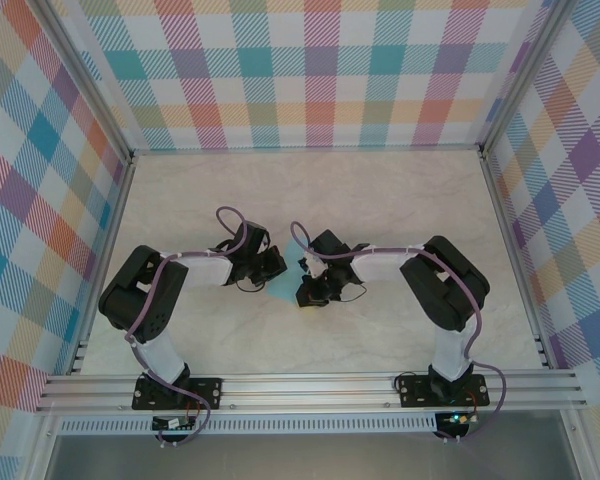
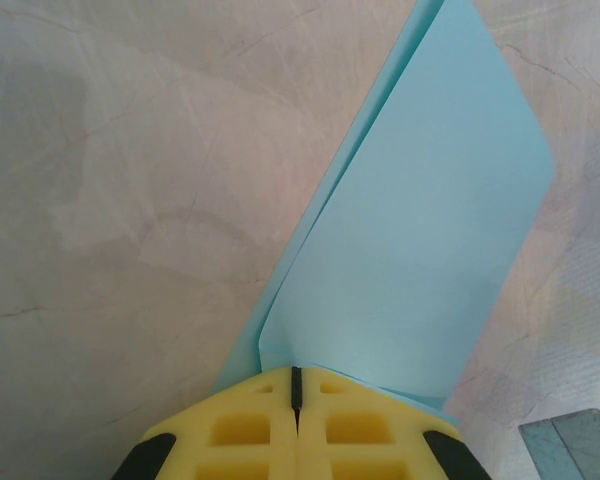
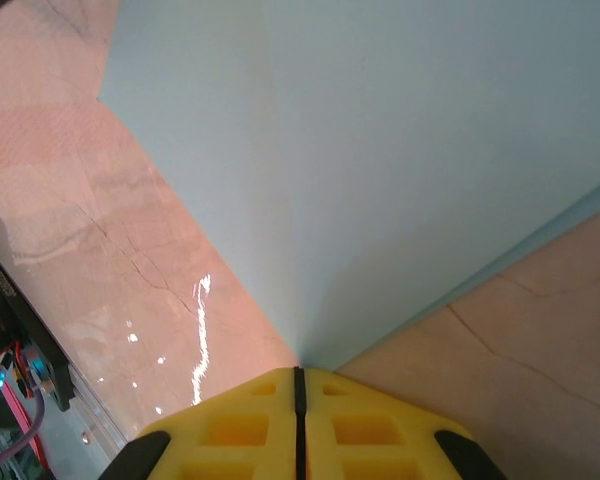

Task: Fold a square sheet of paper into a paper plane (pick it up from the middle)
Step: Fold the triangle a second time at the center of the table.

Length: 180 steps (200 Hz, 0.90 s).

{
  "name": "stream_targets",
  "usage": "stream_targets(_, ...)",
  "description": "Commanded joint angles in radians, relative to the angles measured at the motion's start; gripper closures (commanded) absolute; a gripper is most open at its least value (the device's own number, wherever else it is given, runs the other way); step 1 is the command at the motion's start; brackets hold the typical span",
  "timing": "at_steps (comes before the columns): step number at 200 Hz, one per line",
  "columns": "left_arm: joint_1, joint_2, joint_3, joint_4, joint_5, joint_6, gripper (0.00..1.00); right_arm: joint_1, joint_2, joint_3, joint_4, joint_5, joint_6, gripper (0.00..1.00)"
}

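Left gripper [image 2: 296, 388]: jaws pressed together, pinching the folded light-blue paper [image 2: 420, 250] at its near edge. The doubled layers rose ahead of the tips. Right gripper [image 3: 298, 385]: jaws closed on the same paper, which narrowed to a point at the tips and fanned out ahead. Marbled table [image 2: 130, 200] lay beneath.

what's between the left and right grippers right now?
The folded light-blue paper bridges the gap in the top view. The left gripper and right gripper are each shut on its edge in their wrist views.
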Motion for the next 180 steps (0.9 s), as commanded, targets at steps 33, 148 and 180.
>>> stream_targets(33, -0.008, -0.025, 0.007, -0.065, -0.028, -0.006, 0.93, 0.000, -0.190, -0.013, -0.108, 0.120, -0.011, 0.88)
stream_targets(148, -0.010, -0.294, -0.097, -0.083, -0.062, -0.057, 0.59, -0.023, -0.036, 0.188, -0.073, 0.294, -0.017, 0.70)
stream_targets(180, -0.014, -0.261, -0.110, -0.047, -0.035, -0.063, 0.59, -0.035, 0.036, 0.225, -0.084, 0.319, -0.005, 0.72)
